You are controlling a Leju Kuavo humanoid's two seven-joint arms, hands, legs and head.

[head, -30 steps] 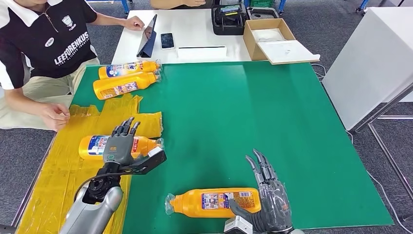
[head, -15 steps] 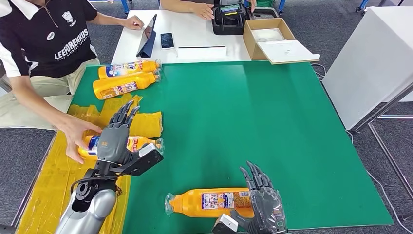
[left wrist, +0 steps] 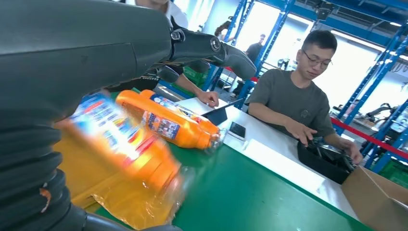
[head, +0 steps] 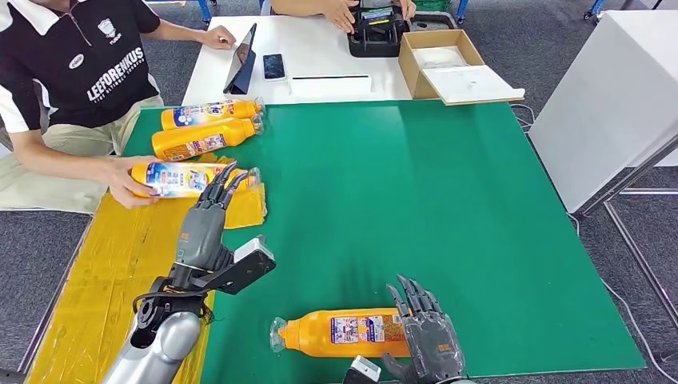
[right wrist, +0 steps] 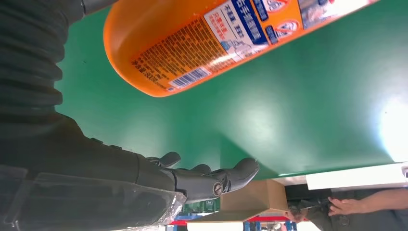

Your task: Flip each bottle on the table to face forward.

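An orange bottle (head: 348, 332) lies on the green table (head: 416, 200) near its front edge, cap to the left, small-print label up. My right hand (head: 428, 342) sits beside the bottle's base with fingers spread and grips nothing; in the right wrist view the bottle (right wrist: 216, 38) lies beside my open fingers (right wrist: 211, 178). My left hand (head: 204, 228) hovers open over the yellow sheet (head: 120, 256). Just beyond it a person's hand (head: 128, 178) holds another bottle (head: 188, 178), blurred in the left wrist view (left wrist: 125, 144). Two more bottles (head: 209, 112) (head: 204, 138) lie at the back left.
A person sits at the table's left side and another works at the white table (head: 320, 56) behind, which carries a tablet (head: 244, 60), a phone (head: 274, 66), a black case (head: 376, 32) and a cardboard box (head: 448, 64). A white cabinet (head: 616, 96) stands to the right.
The person has taken the bottle from under my left hand and carried it back toward the two far bottles. My left hand has reached forward. My right hand moved down toward the table.
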